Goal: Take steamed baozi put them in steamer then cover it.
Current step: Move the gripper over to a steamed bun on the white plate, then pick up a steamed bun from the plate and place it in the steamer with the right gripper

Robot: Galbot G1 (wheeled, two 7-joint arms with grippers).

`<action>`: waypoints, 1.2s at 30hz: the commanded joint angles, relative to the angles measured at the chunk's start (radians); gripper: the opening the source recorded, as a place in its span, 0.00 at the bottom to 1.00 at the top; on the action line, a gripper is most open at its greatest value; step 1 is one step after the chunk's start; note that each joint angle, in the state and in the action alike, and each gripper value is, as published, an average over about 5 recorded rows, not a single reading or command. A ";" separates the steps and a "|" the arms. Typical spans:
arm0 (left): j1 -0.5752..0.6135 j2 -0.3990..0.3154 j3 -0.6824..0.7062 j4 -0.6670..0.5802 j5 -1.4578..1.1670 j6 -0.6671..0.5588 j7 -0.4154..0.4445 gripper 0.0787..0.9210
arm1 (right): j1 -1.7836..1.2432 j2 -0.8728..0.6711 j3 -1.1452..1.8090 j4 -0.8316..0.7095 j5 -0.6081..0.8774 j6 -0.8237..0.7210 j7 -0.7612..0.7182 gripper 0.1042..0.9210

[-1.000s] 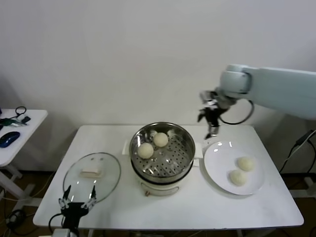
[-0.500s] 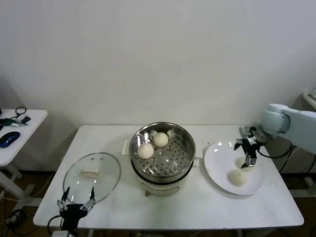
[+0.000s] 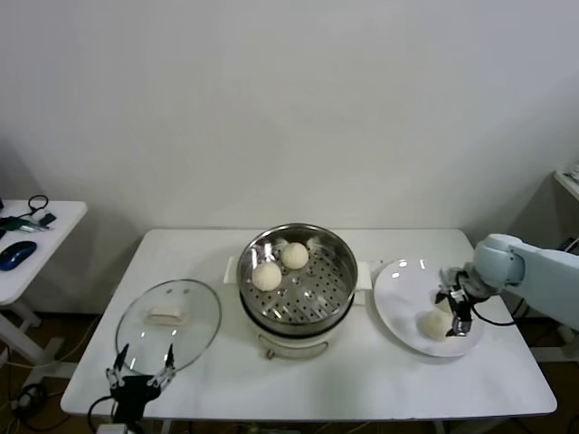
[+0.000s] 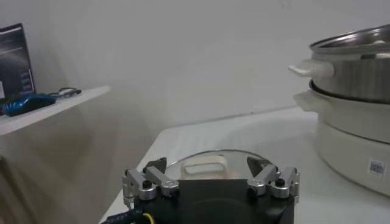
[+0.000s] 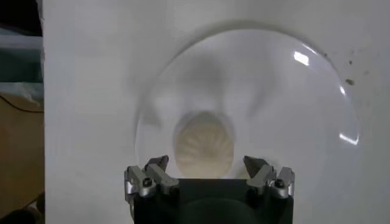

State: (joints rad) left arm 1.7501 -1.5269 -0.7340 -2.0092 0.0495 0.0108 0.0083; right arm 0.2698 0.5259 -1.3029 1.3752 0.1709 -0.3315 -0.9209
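Note:
The steamer [image 3: 308, 312] stands mid-table with two baozi on its perforated tray, one [image 3: 266, 276] and another [image 3: 294, 256]. My right gripper [image 3: 455, 309] is low over the white plate [image 3: 398, 294], open. One baozi [image 3: 434, 324] lies just beside it on the plate; another is hidden behind the gripper. In the right wrist view a baozi [image 5: 204, 144] lies on the plate [image 5: 292, 109] in line with the gap of the open right gripper [image 5: 207, 165]. My left gripper [image 3: 140, 378] is open and parked at the table's front left edge.
The glass lid [image 3: 169, 318] with a whitish handle lies flat left of the steamer, just beyond my left gripper [image 4: 210, 167]; it also shows in the left wrist view [image 4: 204, 164], with the steamer [image 4: 359, 91] beyond. A side table [image 3: 27, 240] stands far left.
My right arm has swung from high behind the steamer's right side down onto the plate, now over the far baozi. The left arm has not moved.

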 commanded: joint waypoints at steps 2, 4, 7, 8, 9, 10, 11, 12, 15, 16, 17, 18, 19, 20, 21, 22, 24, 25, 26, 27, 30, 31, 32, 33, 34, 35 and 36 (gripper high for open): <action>0.001 0.002 0.000 0.001 0.005 -0.002 -0.001 0.88 | -0.144 0.009 0.135 -0.021 -0.039 -0.033 0.038 0.82; 0.002 0.003 0.000 0.002 0.005 -0.002 -0.001 0.88 | -0.144 0.011 0.133 -0.019 -0.036 -0.039 0.034 0.78; 0.004 0.003 0.000 0.000 0.005 -0.003 -0.002 0.88 | -0.143 0.009 0.128 -0.016 -0.037 -0.042 0.029 0.73; 0.004 0.003 0.000 -0.001 0.005 -0.003 -0.002 0.88 | -0.143 0.008 0.128 -0.016 -0.038 -0.042 0.027 0.72; 0.005 0.003 0.001 -0.002 0.005 -0.003 -0.002 0.88 | -0.142 0.007 0.128 -0.017 -0.040 -0.042 0.027 0.72; 0.005 0.003 0.001 -0.003 0.005 -0.003 -0.002 0.88 | -0.141 0.007 0.128 -0.018 -0.041 -0.041 0.026 0.71; 0.005 0.002 0.001 -0.004 0.006 -0.003 -0.002 0.88 | -0.140 0.008 0.129 -0.019 -0.041 -0.041 0.026 0.71; 0.005 0.002 0.002 -0.004 0.006 -0.003 -0.002 0.88 | -0.138 0.008 0.130 -0.020 -0.041 -0.040 0.025 0.71; 0.006 0.000 0.003 -0.008 0.009 -0.002 -0.002 0.88 | -0.124 0.009 0.125 -0.019 -0.040 -0.034 0.017 0.68; 0.006 -0.001 0.003 -0.010 0.010 -0.002 -0.002 0.88 | -0.113 0.009 0.119 -0.018 -0.040 -0.030 0.013 0.67; 0.007 -0.002 0.003 -0.011 0.010 -0.002 -0.002 0.88 | -0.098 0.009 0.109 -0.018 -0.040 -0.025 0.007 0.66; 0.007 -0.002 0.003 -0.012 0.010 -0.003 -0.002 0.88 | -0.079 0.009 0.097 -0.016 -0.039 -0.018 0.001 0.65; 0.008 -0.002 0.003 -0.013 0.011 -0.003 -0.003 0.88 | -0.061 0.010 0.083 -0.014 -0.037 -0.012 -0.005 0.64; 0.008 -0.002 0.003 -0.013 0.011 -0.003 -0.003 0.88 | -0.038 0.012 0.068 -0.010 -0.034 -0.006 -0.011 0.63; 0.008 -0.003 0.004 -0.014 0.011 -0.003 -0.003 0.88 | -0.011 0.014 0.048 -0.006 -0.029 0.000 -0.017 0.63; 0.009 -0.003 0.004 -0.015 0.011 -0.003 -0.003 0.88 | 0.018 0.017 0.028 0.000 -0.023 0.007 -0.023 0.62; 0.010 -0.004 0.005 -0.018 0.012 -0.003 -0.003 0.88 | 0.095 0.026 -0.028 0.011 -0.007 0.024 -0.039 0.62; 0.012 -0.005 0.005 -0.019 0.012 -0.004 -0.003 0.88 | 0.143 0.033 -0.059 0.017 -0.001 0.038 -0.048 0.62; 0.013 -0.005 0.005 -0.021 0.013 -0.004 -0.003 0.88 | 0.201 0.043 -0.101 0.023 0.006 0.055 -0.060 0.62; 0.014 -0.005 0.005 -0.022 0.013 -0.004 -0.003 0.88 | 0.273 0.055 -0.148 0.029 0.014 0.078 -0.072 0.62; 0.016 -0.005 0.004 -0.026 0.014 -0.004 -0.004 0.88 | 0.521 0.111 -0.294 0.046 0.040 0.180 -0.114 0.62; 0.017 -0.005 0.004 -0.027 0.014 -0.003 -0.004 0.88 | 0.598 0.134 -0.329 0.053 0.042 0.233 -0.127 0.62; 0.018 -0.006 0.004 -0.028 0.015 -0.003 -0.004 0.88 | 0.668 0.160 -0.354 0.060 0.041 0.291 -0.139 0.62; 0.018 -0.006 0.004 -0.029 0.016 -0.003 -0.004 0.88 | 0.729 0.188 -0.368 0.070 0.042 0.346 -0.148 0.62; 0.017 -0.007 0.005 -0.029 0.018 -0.003 -0.004 0.88 | 0.794 0.219 -0.375 0.085 0.052 0.403 -0.159 0.62; 0.016 -0.008 0.006 -0.030 0.020 -0.002 -0.003 0.88 | 0.847 0.250 -0.372 0.100 0.066 0.451 -0.168 0.62; 0.015 -0.009 0.006 -0.030 0.023 -0.001 -0.003 0.88 | 0.891 0.280 -0.358 0.120 0.087 0.487 -0.177 0.62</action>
State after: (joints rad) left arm 1.7645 -1.5379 -0.7272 -2.0394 0.0725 0.0093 0.0048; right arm 0.6264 0.6360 -1.4683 1.4254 0.1932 -0.1620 -1.0155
